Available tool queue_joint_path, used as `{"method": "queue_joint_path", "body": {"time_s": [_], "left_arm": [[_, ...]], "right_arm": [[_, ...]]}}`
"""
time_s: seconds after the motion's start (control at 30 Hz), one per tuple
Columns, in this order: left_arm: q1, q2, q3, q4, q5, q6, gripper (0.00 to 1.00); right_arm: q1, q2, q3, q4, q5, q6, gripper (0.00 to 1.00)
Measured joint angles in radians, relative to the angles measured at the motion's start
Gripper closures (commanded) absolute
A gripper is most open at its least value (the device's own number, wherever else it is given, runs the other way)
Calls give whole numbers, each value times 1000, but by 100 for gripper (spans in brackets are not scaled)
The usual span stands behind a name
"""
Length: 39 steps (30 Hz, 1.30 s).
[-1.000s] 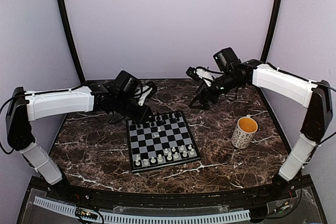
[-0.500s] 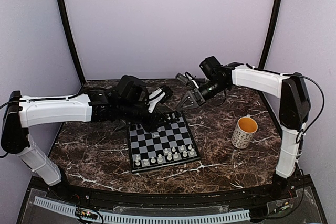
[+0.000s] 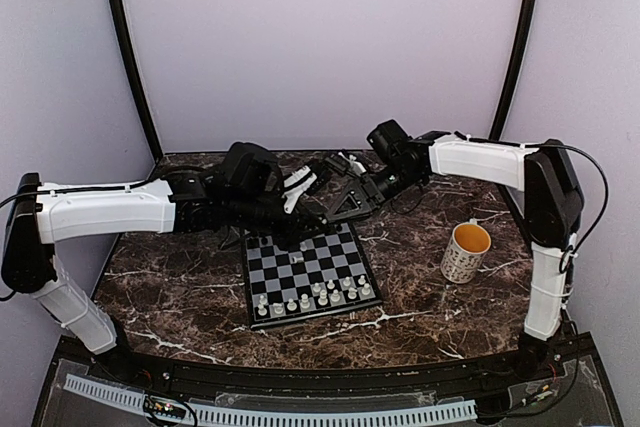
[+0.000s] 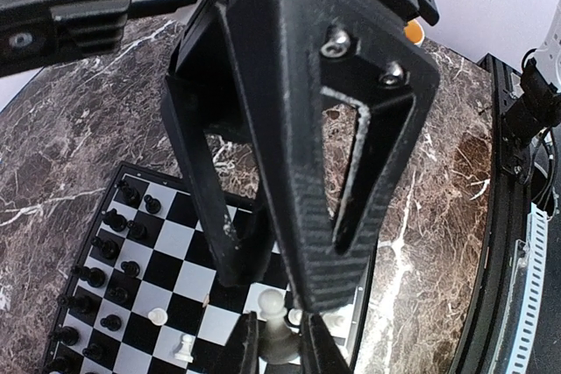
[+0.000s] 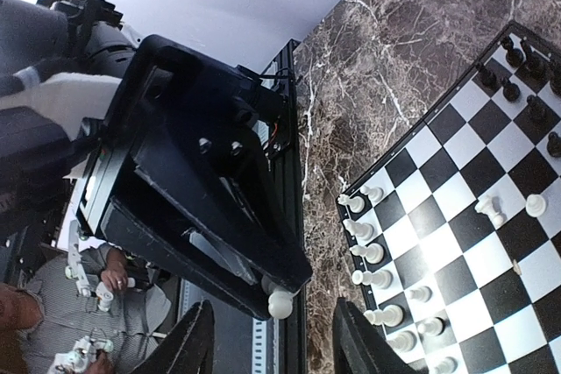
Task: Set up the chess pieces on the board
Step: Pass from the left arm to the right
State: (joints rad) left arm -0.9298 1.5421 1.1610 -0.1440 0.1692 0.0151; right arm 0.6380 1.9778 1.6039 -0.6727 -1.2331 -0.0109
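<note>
The marble table (image 3: 180, 287) carries the board (image 3: 300, 265) at centre frame in the top view, where both grippers blur into one dark mass at its upper edge. The wrist views separate them. The left gripper (image 4: 280, 352) pinches a white pawn (image 4: 275, 308) by the board's edge, and the right gripper (image 5: 273, 321) straddles it, fingers apart, not touching.

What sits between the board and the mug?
Nothing. In the top external view, only bare marble tabletop lies between the board and the mug. No chess piece or gripper is in that stretch.
</note>
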Motion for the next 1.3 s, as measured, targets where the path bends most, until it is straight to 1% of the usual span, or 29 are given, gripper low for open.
{"method": "queue_joint_path", "body": {"time_s": [0.17,0.43,0.57,0.67,0.87,1.1,1.17,1.23,1.3], "left_arm": [[-1,0,0,1,-5,3,86],[-7,0,0,1,-6,6,85],[-7,0,0,1,-9,8,85],[-9,0,0,1,-12,8,85],[-11,0,0,1,-12,8,85],[-11,0,0,0,-13,9,85],[-11,0,0,-4,-13,10,84],[-12,0,0,-6,-15,12,79],[-12,0,0,-6,-20,16,70]], "right_arm": [[9,19,0,2,-13,9,68],[10,19,0,14,-32,28,76],[10,19,0,21,-36,37,82],[10,19,0,23,-40,43,85],[10,23,-1,23,-42,47,86],[10,31,-1,24,-45,47,97],[10,33,-1,23,-45,43,99],[10,35,2,19,-41,34,100],[11,35,12,5,-28,15,100]]}}
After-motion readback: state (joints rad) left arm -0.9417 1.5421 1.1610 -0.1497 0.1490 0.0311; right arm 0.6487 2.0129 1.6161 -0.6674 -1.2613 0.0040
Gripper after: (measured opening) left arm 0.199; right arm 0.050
